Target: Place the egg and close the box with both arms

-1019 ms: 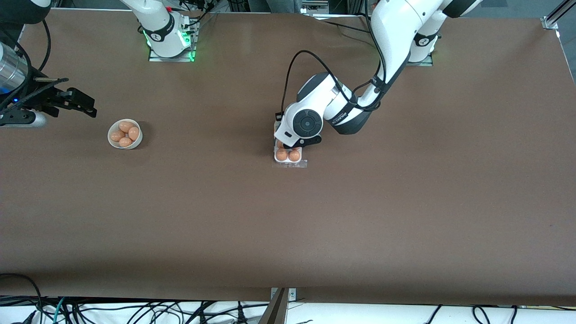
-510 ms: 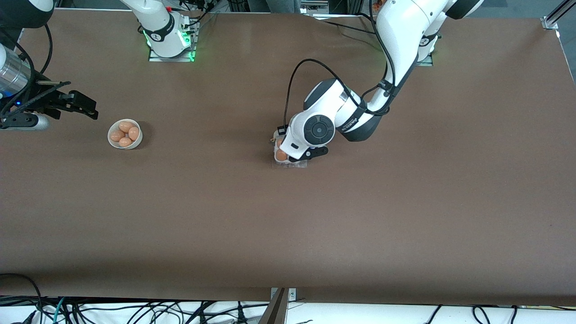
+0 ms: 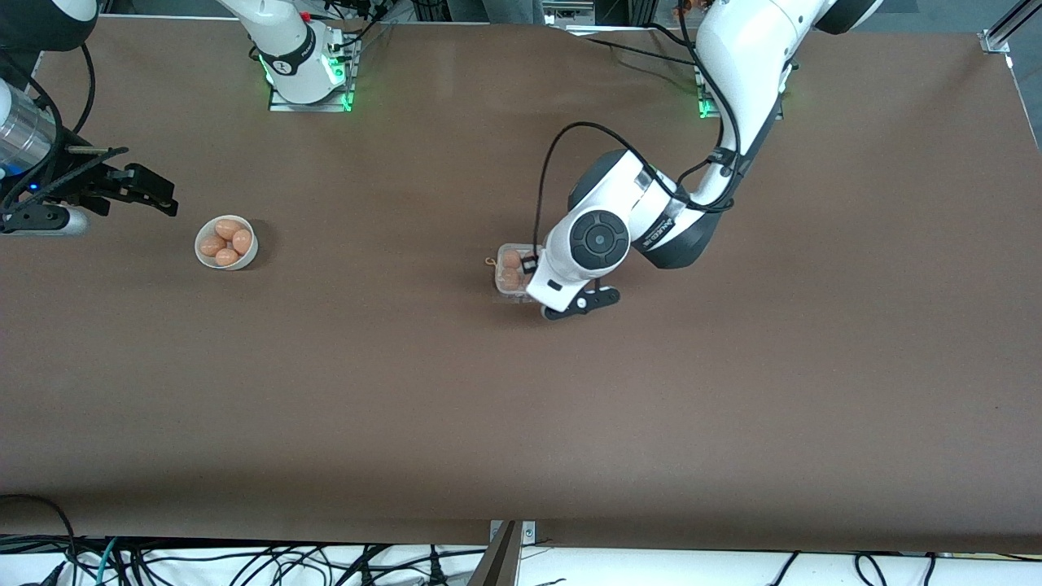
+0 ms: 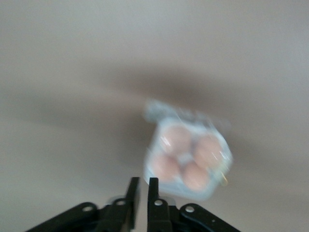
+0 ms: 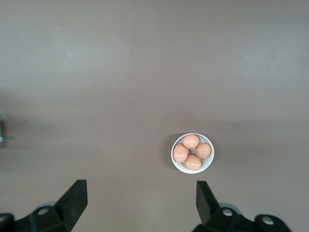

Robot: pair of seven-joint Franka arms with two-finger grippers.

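1. Four eggs fill the box [image 4: 188, 157], which sits mid-counter [image 3: 733, 423].
2. Left claw [image 4: 143, 191] hangs just beside the box, fingers nearly pressed together, pinching nothing.
3. Right claw [image 5: 140, 198], spread wide and waiting, hovers near the bowl [image 5: 192, 153].
4. Box looks light, thin, slippery and easily crushed; pressing gently on the lid's flat top seems safest.

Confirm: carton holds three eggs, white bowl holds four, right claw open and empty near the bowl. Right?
Not quite: the box holds four eggs, one in each cell, as the left wrist view shows. The rest stands: the white bowl holds four eggs, and the right claw is open and empty near it.
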